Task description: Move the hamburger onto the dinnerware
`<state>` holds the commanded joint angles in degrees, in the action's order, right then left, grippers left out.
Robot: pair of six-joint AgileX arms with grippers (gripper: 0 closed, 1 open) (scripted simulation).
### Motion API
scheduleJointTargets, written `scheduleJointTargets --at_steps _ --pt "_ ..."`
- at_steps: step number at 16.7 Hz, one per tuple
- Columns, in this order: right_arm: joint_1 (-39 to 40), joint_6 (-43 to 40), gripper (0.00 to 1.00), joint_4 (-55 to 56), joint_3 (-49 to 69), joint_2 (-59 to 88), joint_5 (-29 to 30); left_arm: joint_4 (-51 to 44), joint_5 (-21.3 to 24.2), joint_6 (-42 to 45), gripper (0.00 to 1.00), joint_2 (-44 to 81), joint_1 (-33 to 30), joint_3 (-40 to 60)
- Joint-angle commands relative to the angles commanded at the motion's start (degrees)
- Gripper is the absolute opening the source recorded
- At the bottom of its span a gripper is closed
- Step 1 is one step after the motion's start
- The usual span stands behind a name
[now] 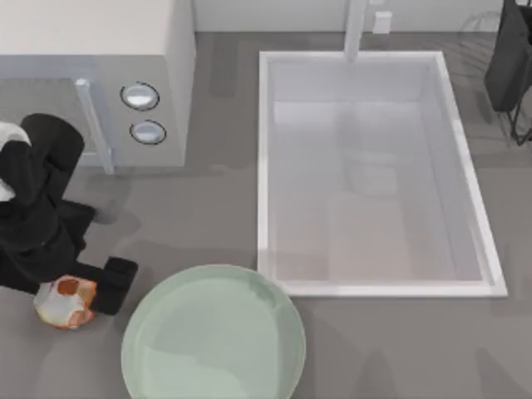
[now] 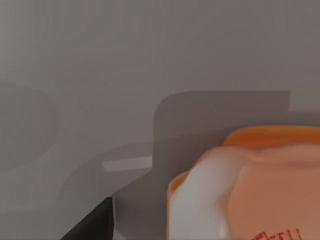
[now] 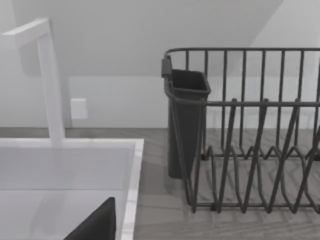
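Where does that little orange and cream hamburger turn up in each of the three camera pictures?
Top view: the hamburger sits at the lower left, beside the left hand, left of the mint-green plate.
Left wrist view: the hamburger looms close at the lower right.
Right wrist view: not in it.
Shared landmark: the white sink.

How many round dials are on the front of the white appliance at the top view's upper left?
2. The upper dial and the lower dial sit one below the other on the white appliance, right of its handle bar. The left arm may hide more.
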<state>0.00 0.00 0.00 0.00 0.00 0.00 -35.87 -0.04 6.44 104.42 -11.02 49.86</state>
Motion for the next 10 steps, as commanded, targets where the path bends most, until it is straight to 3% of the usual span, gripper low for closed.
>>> scheduleJointTargets --at_steps 2,10 --pt "0.0 0.0 1.00 0.0 0.0 0.0 0.0 0.0 0.0 0.0 1.00 0.0 0.0 0.0" --pt "0.0 0.0 1.00 0.0 0.0 0.0 0.0 0.0 0.0 0.0 0.40 0.0 0.0 0.0"
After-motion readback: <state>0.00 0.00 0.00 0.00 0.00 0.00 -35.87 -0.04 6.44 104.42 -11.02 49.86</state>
